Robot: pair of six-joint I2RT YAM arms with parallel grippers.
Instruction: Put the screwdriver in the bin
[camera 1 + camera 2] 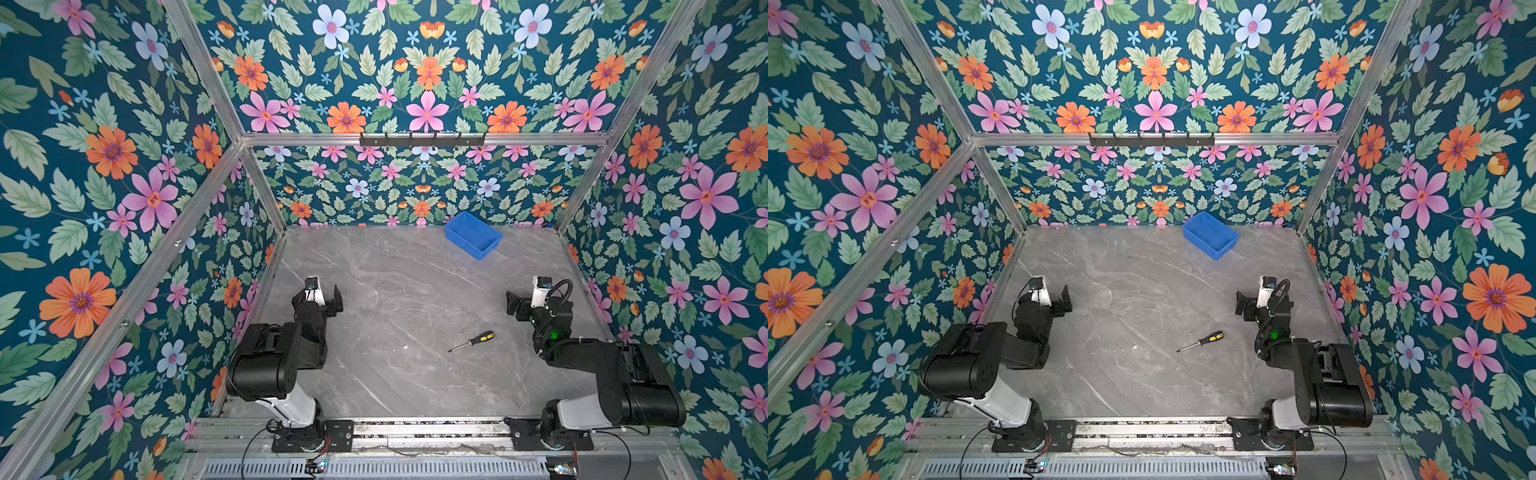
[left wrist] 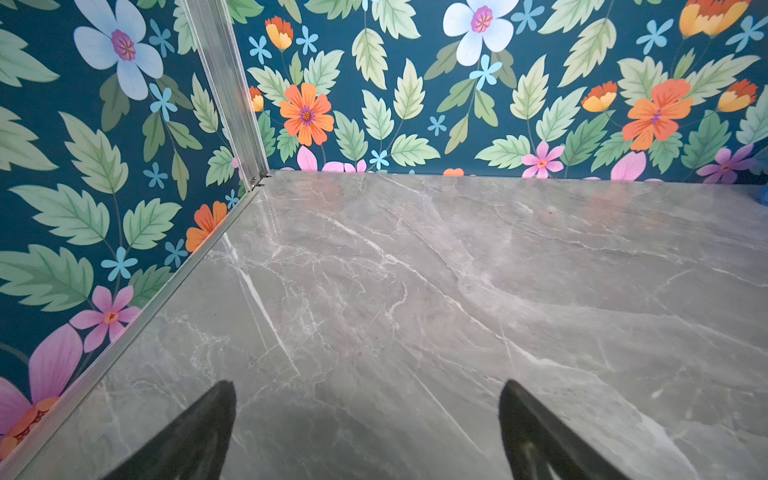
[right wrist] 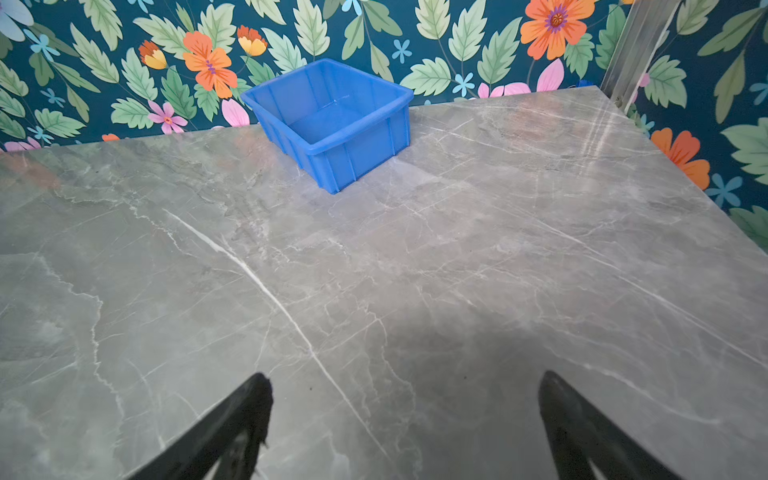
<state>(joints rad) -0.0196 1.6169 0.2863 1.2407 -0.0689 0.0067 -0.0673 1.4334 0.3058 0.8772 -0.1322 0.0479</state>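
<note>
The screwdriver (image 1: 471, 341) (image 1: 1200, 341), black-and-yellow handled with a thin silver shaft, lies flat on the grey marble table (image 1: 395, 282), right of centre and near the front. The bright blue bin (image 1: 465, 243) (image 1: 1202, 243) (image 3: 353, 162) stands empty against the back wall, right of centre. My right gripper (image 1: 536, 301) (image 1: 1262, 303) (image 3: 403, 378) is open and empty, hovering behind and to the right of the screwdriver. My left gripper (image 1: 318, 299) (image 1: 1044, 299) (image 2: 365, 388) is open and empty at the left side. The screwdriver shows in neither wrist view.
Flower-patterned walls with aluminium posts (image 1: 266, 195) close in the table on three sides. A black hook rail (image 1: 422, 140) hangs on the back frame above the table. The arm bases sit on a metal rail (image 1: 428, 430) along the front edge.
</note>
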